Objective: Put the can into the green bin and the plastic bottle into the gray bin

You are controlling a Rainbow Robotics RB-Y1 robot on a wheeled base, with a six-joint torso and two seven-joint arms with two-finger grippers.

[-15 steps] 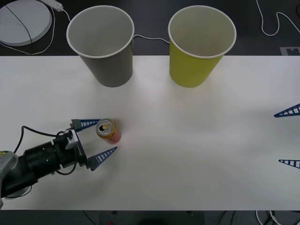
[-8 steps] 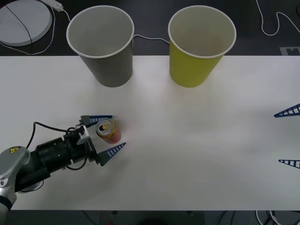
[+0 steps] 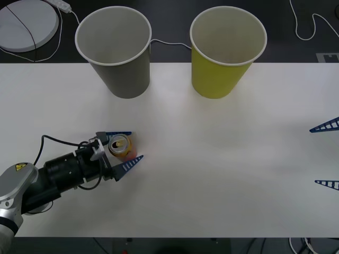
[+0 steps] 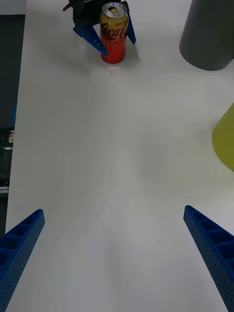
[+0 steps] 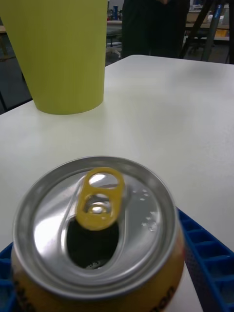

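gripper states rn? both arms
Left end effector: open, fingers on either side of the upright can, not yet shut on it.
Right end effector: open, holding nothing, at the table's right edge.

can (image 5: 95, 229) base below frame edge

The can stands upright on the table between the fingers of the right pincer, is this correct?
Not quite: the left pincer brackets the can, as the front view shows. The can does stand upright on the table. The right pincer waits open at the table's right edge.
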